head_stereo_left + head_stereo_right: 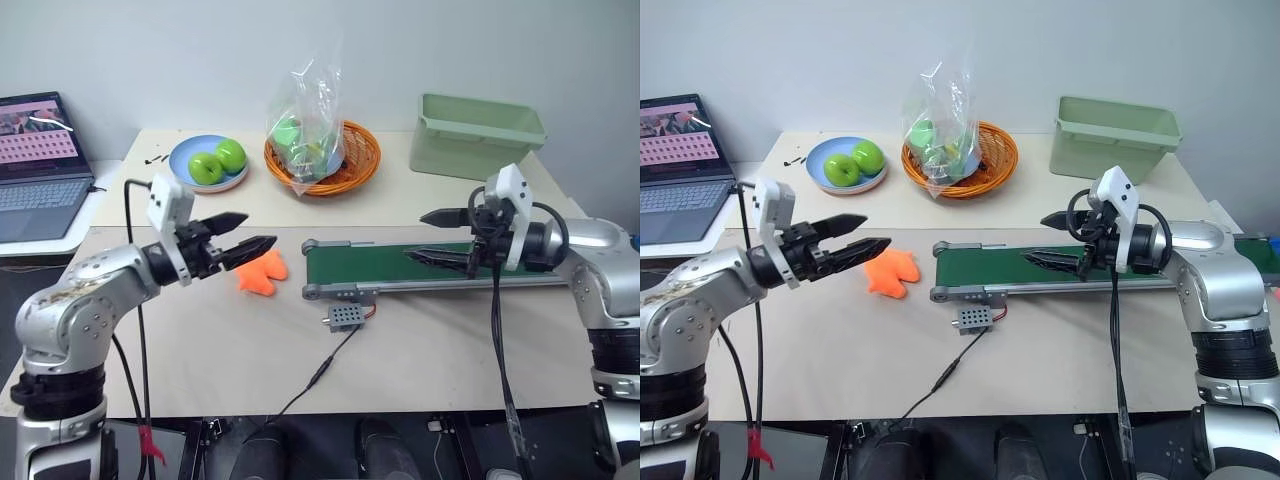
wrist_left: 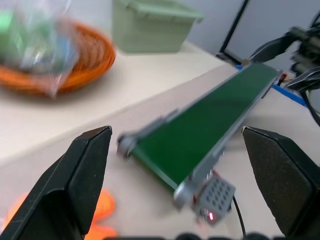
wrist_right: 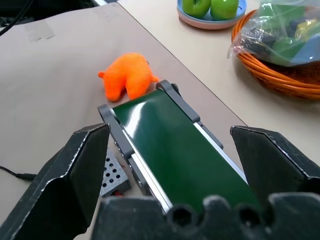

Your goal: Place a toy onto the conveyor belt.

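Orange toy (image 1: pixel 263 273) resting on the tabletop (image 1: pixel 200 350) left of centre in the head views, just beside the left end of the conveyor belt (image 1: pixel 400 262) but off it. Dark green belt in a grey frame running from centre to the right edge. Small grey perforated box (image 1: pixel 343 318) just below the belt's left end, with a black cable (image 1: pixel 310 385) trailing toward the lower edge. Upper centre: orange basket (image 1: pixel 345 165) holding a clear bag (image 1: pixel 308 125) of green items. Upper left of that: blue plate (image 1: pixel 195 160) with two green apples (image 1: pixel 218 162). Upper right: pale green bin (image 1: pixel 480 135). Far left edge: laptop (image 1: pixel 40 165).

Left gripper (image 1: pixel 243 243) spread wide, empty, hovering well above and left of the toy, apart from it. Right gripper (image 1: pixel 432 237) spread wide, empty, poised over the belt's middle, touching nothing.
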### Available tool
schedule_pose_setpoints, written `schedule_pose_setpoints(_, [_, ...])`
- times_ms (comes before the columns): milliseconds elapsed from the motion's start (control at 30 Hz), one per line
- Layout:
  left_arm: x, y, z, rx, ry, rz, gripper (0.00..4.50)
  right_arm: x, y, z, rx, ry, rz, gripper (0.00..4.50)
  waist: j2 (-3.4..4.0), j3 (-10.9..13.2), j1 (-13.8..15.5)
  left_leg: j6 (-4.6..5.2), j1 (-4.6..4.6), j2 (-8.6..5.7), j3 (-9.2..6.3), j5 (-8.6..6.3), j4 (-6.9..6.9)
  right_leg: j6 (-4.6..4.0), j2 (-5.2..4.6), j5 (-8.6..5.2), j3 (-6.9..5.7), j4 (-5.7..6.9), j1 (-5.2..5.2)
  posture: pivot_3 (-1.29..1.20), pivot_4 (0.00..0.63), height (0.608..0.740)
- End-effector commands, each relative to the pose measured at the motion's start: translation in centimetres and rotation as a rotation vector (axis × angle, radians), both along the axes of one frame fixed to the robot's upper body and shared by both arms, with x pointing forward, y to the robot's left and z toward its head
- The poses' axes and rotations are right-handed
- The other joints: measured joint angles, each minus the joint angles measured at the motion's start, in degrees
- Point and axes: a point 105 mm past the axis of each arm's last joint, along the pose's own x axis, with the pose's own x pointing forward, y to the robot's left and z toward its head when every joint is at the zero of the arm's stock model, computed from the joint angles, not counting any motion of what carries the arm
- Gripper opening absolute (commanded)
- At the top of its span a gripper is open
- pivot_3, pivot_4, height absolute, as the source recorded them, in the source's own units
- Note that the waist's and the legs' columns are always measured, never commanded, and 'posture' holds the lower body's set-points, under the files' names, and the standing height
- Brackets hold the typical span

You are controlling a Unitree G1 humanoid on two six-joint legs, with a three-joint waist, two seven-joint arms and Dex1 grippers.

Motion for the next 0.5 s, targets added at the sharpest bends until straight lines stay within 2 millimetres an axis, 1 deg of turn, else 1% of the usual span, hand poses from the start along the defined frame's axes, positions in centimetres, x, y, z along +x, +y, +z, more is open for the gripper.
schedule_pose_setpoints(33, [-0.3, 4.5, -2.3, -0.223, 0.223, 0.198, 4.45, -0.1, 0.1, 1.5, -0.008, -0.073, 0.016, 4.5, 0.0, 0.0, 0.1, 0.0, 0.03, 0.0, -0.01, 0.0, 0.0, 0.0, 0.0, 0.0, 0.0, 0.02, 0.02, 0.0, 0.15, 0.74])
schedule_pose_setpoints(100, [-0.4, 5.9, -4.6, -0.326, 0.359, 0.292, 4.45, 0.1, 0.2, 1.5, -0.01, -0.077, 0.016, 4.5, 0.0, 0.0, 0.2, 0.0, 0.08, -0.01, -0.03, 0.0, 0.0, 0.0, -0.02, 0.0, -0.01, 0.03, 0.07, 0.0, 0.15, 0.74])
schedule_pose_setpoints(133, [-0.1, 6.7, -5.4, -0.402, 0.394, 0.347, 4.45, 0.1, 0.2, 1.5, -0.012, -0.08, 0.015, 4.5, 0.0, 0.0, 0.3, 0.0, 0.13, -0.04, -0.02, 0.0, 0.01, 0.01, -0.04, 0.0, -0.01, 0.02, 0.12, 0.0, 0.15, 0.74])
schedule_pose_setpoints(233, [0.6, 7.8, -6.9, -0.584, 0.446, 0.446, 4.45, 0.2, 0.2, 1.5, -0.017, -0.083, 0.016, 4.5, -0.12, 0.1, 0.8, -0.01, 0.11, -0.08, -0.02, 0.0, 0.02, 0.01, -0.09, 0.01, -0.02, 0.02, 0.13, 0.0, 0.15, 0.74])
schedule_pose_setpoints(300, [0.9, 7.5, -7.7, -0.67, 0.476, 0.462, 4.45, 0.2, 0.2, 1.6, -0.021, -0.085, 0.017, 4.5, -0.14, 0.1, 0.9, -0.02, 0.07, -0.08, -0.04, 0.0, 0.02, 0.0, -0.1, 0.01, -0.05, 0.01, 0.11, 0.0, 0.15, 0.74])
schedule_pose_setpoints(333, [0.9, 7.1, -8.1, -0.693, 0.499, 0.454, 4.45, 0.2, 0.1, 1.7, -0.023, -0.086, 0.016, 4.5, -0.16, 0.1, 0.9, -0.02, 0.06, -0.08, -0.04, 0.0, 0.02, -0.01, -0.1, 0.02, -0.05, -0.01, 0.11, 0.0, 0.15, 0.74])
schedule_pose_setpoints(433, [0.8, 5.5, -9.7, -0.706, 0.582, 0.413, 4.45, 0.2, 0.0, 1.8, -0.029, -0.09, 0.01, 4.5, -0.16, 0.1, 0.7, -0.03, 0.04, -0.09, -0.03, 0.0, 0.01, -0.02, -0.11, 0.03, -0.04, -0.03, 0.09, 0.0, 0.15, 0.74])
schedule_pose_setpoints(500, [0.8, 4.7, -10.5, -0.727, 0.624, 0.389, 4.45, 0.1, -0.1, 1.9, -0.031, -0.092, 0.006, 4.5, -0.16, 0.1, 0.7, -0.03, 0.05, -0.1, -0.03, 0.0, 0.0, -0.02, -0.11, 0.03, -0.04, -0.01, 0.09, 0.0, 0.15, 0.74])
